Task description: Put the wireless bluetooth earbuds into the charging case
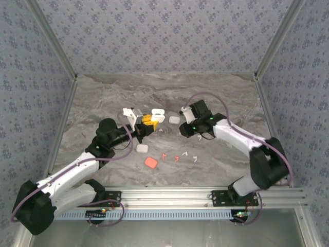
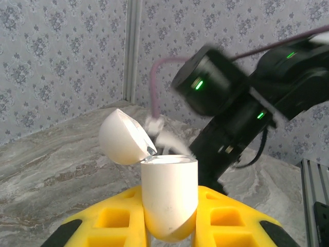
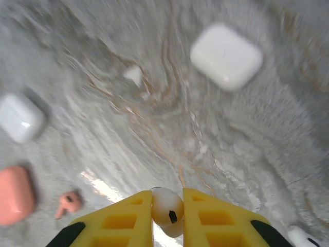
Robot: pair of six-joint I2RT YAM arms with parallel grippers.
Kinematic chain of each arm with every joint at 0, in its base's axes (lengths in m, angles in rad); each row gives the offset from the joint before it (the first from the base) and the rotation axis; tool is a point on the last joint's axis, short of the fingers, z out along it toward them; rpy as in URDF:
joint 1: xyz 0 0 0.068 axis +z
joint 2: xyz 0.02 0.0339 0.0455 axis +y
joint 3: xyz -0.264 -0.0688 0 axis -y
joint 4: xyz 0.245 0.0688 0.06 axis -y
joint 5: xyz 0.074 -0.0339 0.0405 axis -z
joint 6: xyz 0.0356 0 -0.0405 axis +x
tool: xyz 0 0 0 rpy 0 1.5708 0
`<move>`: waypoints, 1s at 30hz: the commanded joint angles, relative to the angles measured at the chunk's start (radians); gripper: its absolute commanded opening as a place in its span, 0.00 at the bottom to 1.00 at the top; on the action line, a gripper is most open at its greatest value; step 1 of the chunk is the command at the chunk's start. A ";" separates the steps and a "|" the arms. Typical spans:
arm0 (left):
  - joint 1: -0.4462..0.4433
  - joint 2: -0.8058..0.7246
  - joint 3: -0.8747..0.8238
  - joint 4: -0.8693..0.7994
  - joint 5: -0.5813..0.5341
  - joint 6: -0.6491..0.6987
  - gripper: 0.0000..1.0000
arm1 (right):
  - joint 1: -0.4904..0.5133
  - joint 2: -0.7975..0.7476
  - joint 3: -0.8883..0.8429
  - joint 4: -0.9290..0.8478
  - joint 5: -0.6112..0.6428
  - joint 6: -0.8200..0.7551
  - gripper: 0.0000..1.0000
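On a grey marbled tabletop (image 1: 216,92) inside floral-papered walls (image 1: 164,36), the left gripper (image 2: 169,221) clamps an open white charging case (image 2: 169,188), and right of that case the right gripper (image 3: 167,210) pinches a white earbud (image 3: 163,205).

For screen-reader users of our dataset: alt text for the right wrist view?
The right tool, shut, pinches a white earbud above the marble table. On it lie a white case, a second white case, an orange-red case and an orange-red earbud.
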 commanded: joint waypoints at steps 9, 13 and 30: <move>-0.020 0.082 0.016 0.121 0.044 -0.036 0.00 | 0.048 -0.368 0.057 0.101 -0.020 0.003 0.21; -0.027 0.104 0.028 0.124 0.055 -0.035 0.00 | 0.137 -0.382 0.095 0.130 0.024 -0.034 0.22; -0.037 0.106 0.040 0.109 0.064 -0.028 0.00 | 0.222 -0.266 0.160 0.199 0.032 -0.059 0.22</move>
